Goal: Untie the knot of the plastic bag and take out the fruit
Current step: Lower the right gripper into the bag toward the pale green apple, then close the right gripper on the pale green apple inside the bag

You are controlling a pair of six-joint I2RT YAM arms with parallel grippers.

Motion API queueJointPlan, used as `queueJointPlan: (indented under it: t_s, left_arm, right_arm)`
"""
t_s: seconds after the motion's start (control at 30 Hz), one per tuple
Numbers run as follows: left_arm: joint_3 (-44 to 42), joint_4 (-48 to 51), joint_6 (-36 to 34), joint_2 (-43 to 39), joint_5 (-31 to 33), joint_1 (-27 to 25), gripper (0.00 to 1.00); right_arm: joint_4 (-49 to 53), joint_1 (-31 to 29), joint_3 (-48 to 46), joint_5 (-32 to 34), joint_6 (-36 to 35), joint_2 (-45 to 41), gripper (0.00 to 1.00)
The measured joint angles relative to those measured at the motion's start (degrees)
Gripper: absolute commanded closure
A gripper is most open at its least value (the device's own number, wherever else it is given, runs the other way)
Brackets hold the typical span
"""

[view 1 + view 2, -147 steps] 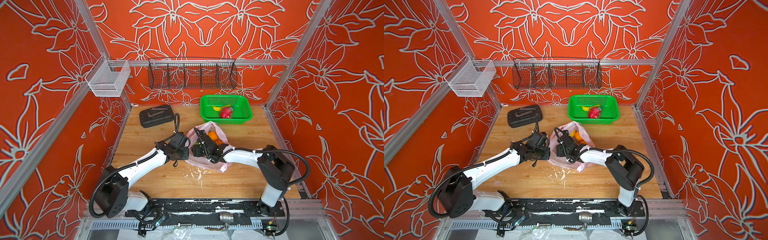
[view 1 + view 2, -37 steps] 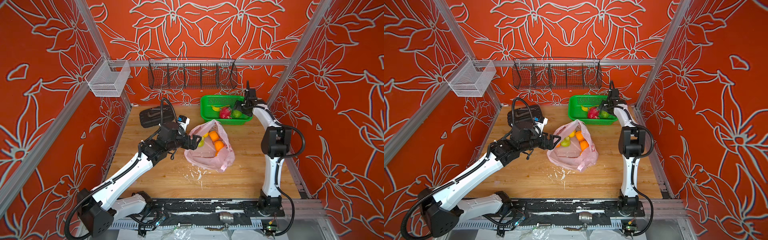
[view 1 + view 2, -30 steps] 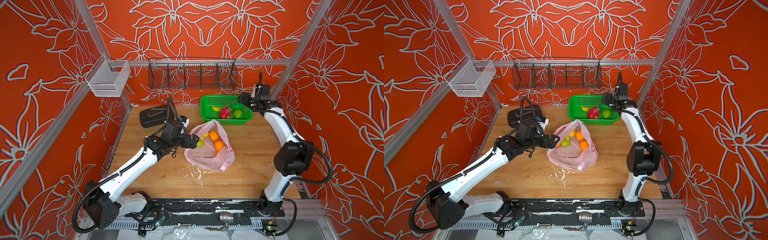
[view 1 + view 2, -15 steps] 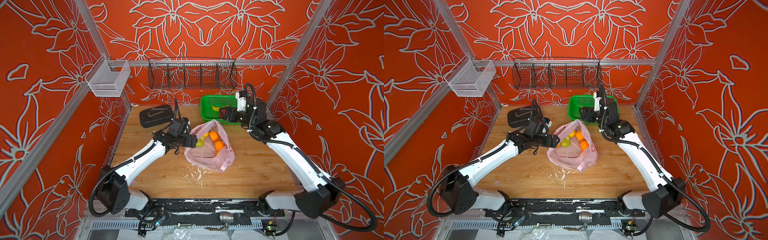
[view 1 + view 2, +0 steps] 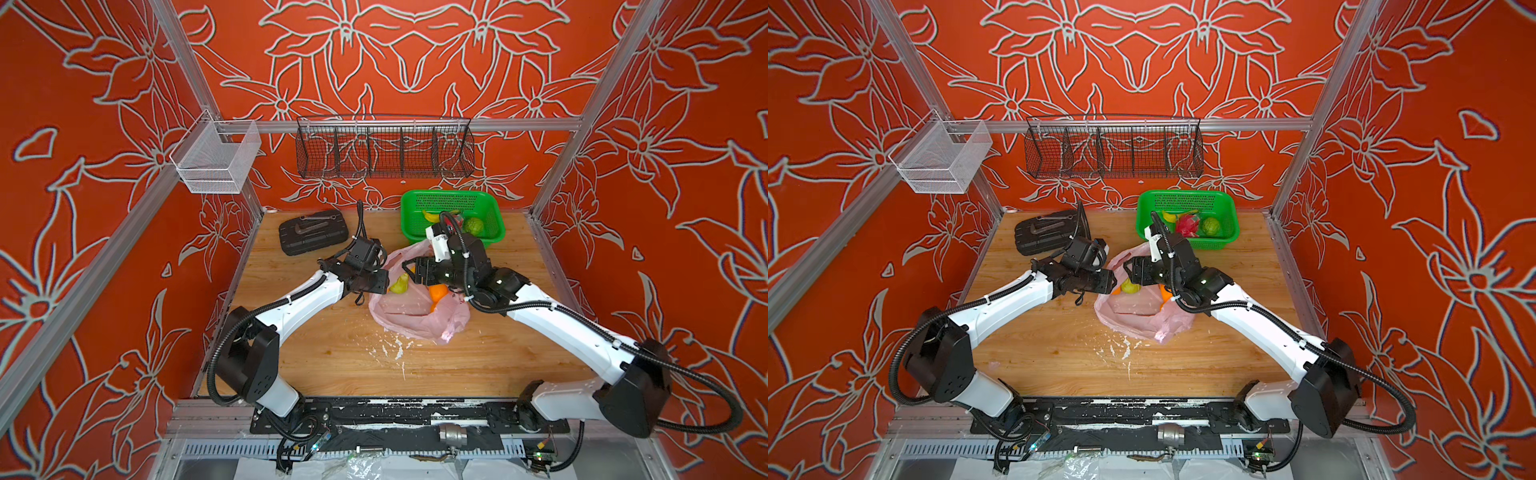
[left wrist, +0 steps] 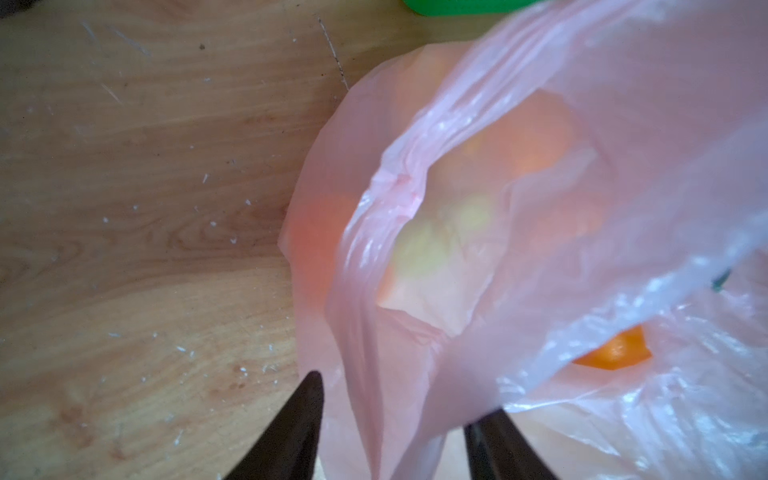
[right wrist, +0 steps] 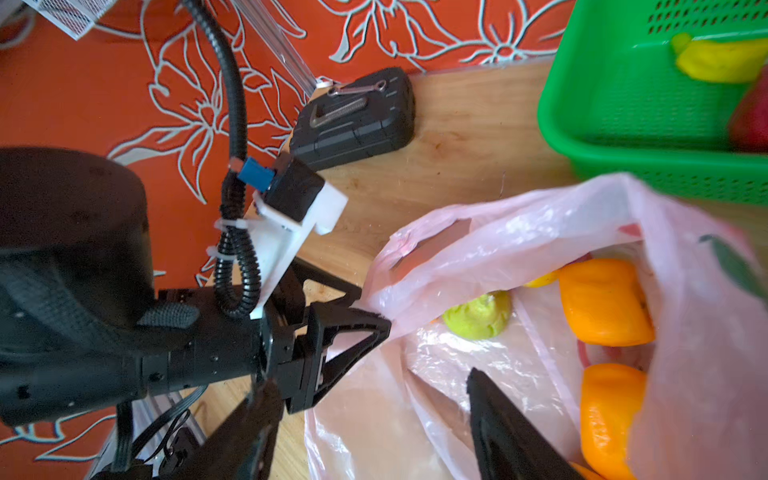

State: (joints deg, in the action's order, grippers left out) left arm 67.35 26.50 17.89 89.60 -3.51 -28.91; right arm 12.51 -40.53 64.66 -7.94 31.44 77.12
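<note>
The pale-pink plastic bag (image 5: 415,318) lies mid-table with its mouth wide open; no knot shows. Inside it lie two orange fruit (image 7: 602,299) (image 7: 606,415) and a yellow-green one (image 7: 478,320), the latter also visible in a top view (image 5: 400,284). My left gripper (image 5: 384,278) (image 6: 392,399) is at the bag's left rim, jaws apart with a fold of pink film running between them. My right gripper (image 5: 409,268) (image 7: 370,380) hovers open over the bag's mouth, facing the left one, with nothing between its fingers.
A green basket (image 5: 415,199) at the back right holds a banana (image 5: 430,216), a dragon fruit (image 5: 1185,226) and a green fruit (image 5: 473,226). A black tool case (image 5: 313,230) lies back left. Wire baskets (image 5: 384,151) (image 5: 216,162) hang on the walls. White crumbs (image 5: 390,349) dot the table.
My right arm swung from the green basket down to the bag's mouth, its jaws narrowing a little. My left gripper stayed at the bag's rim and its jaws closed partway around the film.
</note>
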Motion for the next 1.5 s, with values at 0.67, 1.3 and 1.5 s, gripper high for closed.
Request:
queueJointPlan:
  t_s: [0.67, 1.3, 1.5]
  left_arm:
    - [0.46, -1.03, 1.77, -2.62, -4.04, 0.79, 0.92]
    - [-2.67, -1.99, 2.73, -4.81, -5.9, 0.79, 0.92]
    - [-4.24, -2.45, 2.73, -5.6, -6.12, 0.79, 0.92]
  right_arm:
    - [-10.14, -1.92, -9.27, 7.54, 8.81, 13.4, 0.2]
    - [-21.18, 0.37, -3.93, 14.62, 25.88, 29.03, 0.11]
    - [-22.16, 1.29, -1.4, 14.1, 27.87, 32.83, 0.08]
